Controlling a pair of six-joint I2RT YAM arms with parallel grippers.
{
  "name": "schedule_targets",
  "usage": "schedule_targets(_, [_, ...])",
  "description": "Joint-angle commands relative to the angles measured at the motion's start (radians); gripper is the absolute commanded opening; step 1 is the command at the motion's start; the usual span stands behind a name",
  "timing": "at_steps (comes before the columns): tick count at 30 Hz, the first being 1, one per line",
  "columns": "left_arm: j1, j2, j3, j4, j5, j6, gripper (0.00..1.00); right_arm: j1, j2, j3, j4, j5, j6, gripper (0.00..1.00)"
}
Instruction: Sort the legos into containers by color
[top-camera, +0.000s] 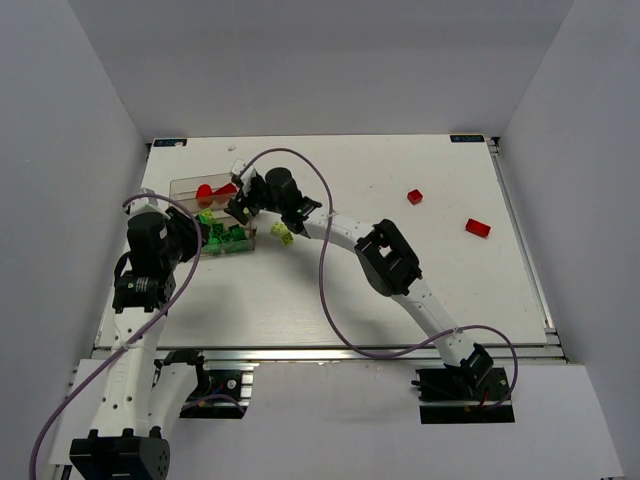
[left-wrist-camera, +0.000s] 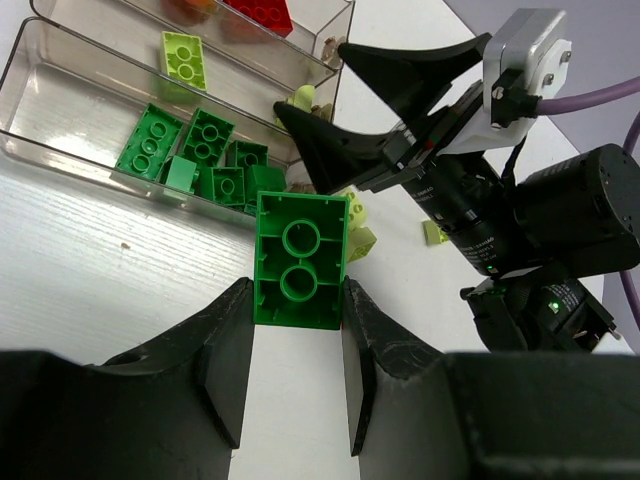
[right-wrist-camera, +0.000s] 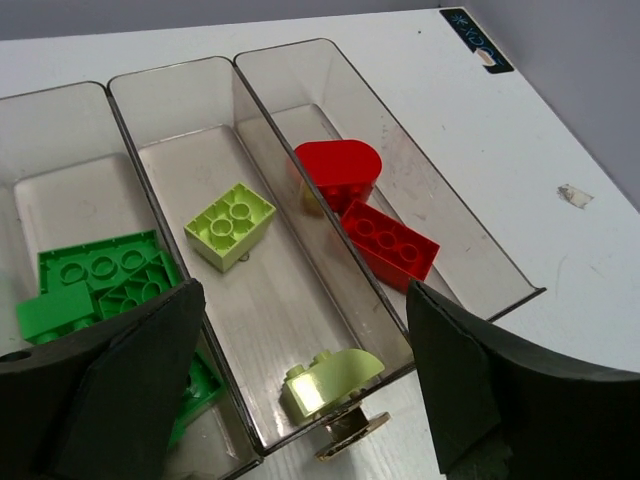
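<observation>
The clear tray (right-wrist-camera: 330, 85) has green legos (right-wrist-camera: 95, 285) in its front compartment. The middle one holds a lime brick (right-wrist-camera: 230, 225) and a curved lime piece (right-wrist-camera: 330, 380). The back one holds red legos (right-wrist-camera: 390, 240). My right gripper (right-wrist-camera: 305, 300) is open and empty above the tray's right end, over the curved lime piece. My left gripper (left-wrist-camera: 296, 295) is shut on a dark green brick (left-wrist-camera: 300, 255), underside up, just beside the tray's green compartment (left-wrist-camera: 70, 110). In the top view both grippers, left (top-camera: 212, 238) and right (top-camera: 237, 205), meet at the tray (top-camera: 185, 185).
Two red bricks (top-camera: 415, 196) (top-camera: 478, 228) lie on the right half of the table. A lime brick (top-camera: 283, 233) lies just right of the tray, under the right arm. Small lime pieces (left-wrist-camera: 433, 232) show near the held brick. The right gripper (left-wrist-camera: 350, 110) is close to my left gripper.
</observation>
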Motion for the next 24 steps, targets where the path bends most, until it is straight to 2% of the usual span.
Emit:
schedule_targets(1, [0.005,-0.003,0.036,0.011,0.02,0.017,0.0,0.002,-0.061,-0.029,0.083,0.005,-0.033,0.87])
schedule_targets(5, [0.004,0.012,0.021,0.022,0.032,0.003,0.0,-0.012,-0.204,-0.208,0.184,0.086,-0.028,0.89])
schedule_targets(7, [0.005,0.035,0.012,0.03,0.034,-0.009,0.0,-0.035,-0.275,-0.253,0.158,0.047,-0.025,0.89])
schedule_targets(8, [0.005,0.046,0.009,0.036,0.035,-0.017,0.0,-0.047,-0.3,-0.267,0.117,-0.004,-0.007,0.87])
schedule_targets(10, [0.005,0.101,0.012,0.028,0.023,-0.026,0.0,-0.09,-0.378,-0.34,0.101,-0.079,0.072,0.76])
schedule_targets(11, [0.007,0.124,0.016,0.016,0.015,-0.032,0.0,-0.119,-0.406,-0.366,0.089,-0.16,0.097,0.52])
schedule_targets(14, [0.01,0.212,0.046,-0.004,-0.008,-0.041,0.0,-0.158,-0.495,-0.429,-0.007,-0.261,0.121,0.0])
schedule_targets(16, [0.018,0.248,0.059,-0.001,-0.049,-0.04,0.0,-0.169,-0.561,-0.461,-0.069,-0.294,0.11,0.0])
schedule_targets(18, [0.036,0.311,0.067,0.008,-0.052,-0.043,0.09,-0.195,-0.633,-0.518,-0.151,-0.386,0.072,0.0])
schedule_targets(19, [0.044,0.357,0.075,0.016,-0.052,-0.047,0.09,-0.21,-0.658,-0.568,-0.167,-0.416,0.059,0.08])
schedule_targets(21, [0.057,0.403,0.09,0.027,-0.057,-0.05,0.09,-0.224,-0.733,-0.624,-0.202,-0.432,0.045,0.17])
schedule_targets(24, [0.059,0.485,0.107,0.071,-0.084,-0.052,0.09,-0.265,-0.826,-0.733,-0.225,-0.438,0.027,0.18])
